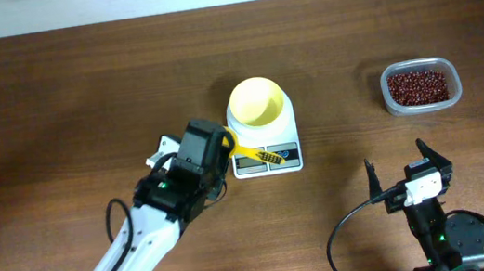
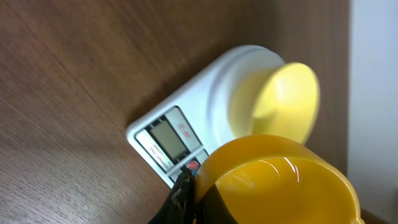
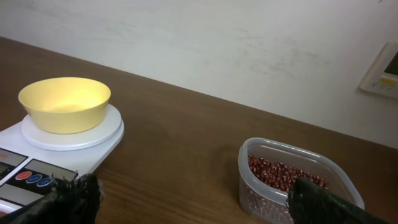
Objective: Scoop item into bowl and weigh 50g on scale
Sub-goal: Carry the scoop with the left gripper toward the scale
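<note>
Plainly my left gripper pinches the stiff, light scoop by its rim, my right gripper gapes empty, and I expect the glossy beans to roll.

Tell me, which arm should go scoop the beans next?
Probably left. The left gripper is shut on the yellow scoop, which looks empty. The right gripper is nearer the tub of beans, but open, holding nothing.
</note>
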{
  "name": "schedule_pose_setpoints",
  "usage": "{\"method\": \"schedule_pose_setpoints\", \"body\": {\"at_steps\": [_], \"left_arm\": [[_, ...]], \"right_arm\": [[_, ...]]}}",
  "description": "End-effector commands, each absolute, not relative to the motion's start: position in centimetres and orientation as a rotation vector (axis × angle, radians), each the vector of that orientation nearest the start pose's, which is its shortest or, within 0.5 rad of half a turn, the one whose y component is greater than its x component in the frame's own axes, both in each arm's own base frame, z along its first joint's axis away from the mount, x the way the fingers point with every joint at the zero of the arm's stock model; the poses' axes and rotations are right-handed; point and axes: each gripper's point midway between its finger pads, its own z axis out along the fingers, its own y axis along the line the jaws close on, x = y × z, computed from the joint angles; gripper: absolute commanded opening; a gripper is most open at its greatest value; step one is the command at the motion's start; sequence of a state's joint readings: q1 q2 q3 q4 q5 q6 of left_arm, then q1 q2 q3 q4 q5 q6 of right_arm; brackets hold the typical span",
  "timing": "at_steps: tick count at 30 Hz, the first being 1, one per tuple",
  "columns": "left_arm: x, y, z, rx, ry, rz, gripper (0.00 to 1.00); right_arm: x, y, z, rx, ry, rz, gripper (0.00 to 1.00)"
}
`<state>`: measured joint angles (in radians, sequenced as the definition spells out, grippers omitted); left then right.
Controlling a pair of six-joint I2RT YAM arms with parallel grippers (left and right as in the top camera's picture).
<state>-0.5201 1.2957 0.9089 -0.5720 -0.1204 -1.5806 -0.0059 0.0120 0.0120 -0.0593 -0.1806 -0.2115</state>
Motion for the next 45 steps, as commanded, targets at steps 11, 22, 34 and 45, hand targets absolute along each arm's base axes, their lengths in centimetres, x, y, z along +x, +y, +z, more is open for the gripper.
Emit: {"method": "schedule_pose_setpoints", "body": {"at_steps": [11,22,34,45], "left_arm": [[31.4,-15.9,11.6,-1.464,2.263,-0.65,0.0],[31.4,-15.9,11.7,-1.463,2.261,-0.654,0.0],[31.8,-16.2,12.0,-1.456,2.248,-0.681,0.0],[32.0,-16.3,12.1,-1.453,2.242,-0.69,0.0]], "right_arm": [[24.0,4.6,16.2,-0.37,1.579,0.07,0.99],[23.4,6.5,17.1,0.231,1.635,0.828,0.99],[23.2,6.9,16.9,0.764,1.593,1.314,0.99],[23.4,6.3,17.7,0.45,1.612,1.005,0.99]]}}
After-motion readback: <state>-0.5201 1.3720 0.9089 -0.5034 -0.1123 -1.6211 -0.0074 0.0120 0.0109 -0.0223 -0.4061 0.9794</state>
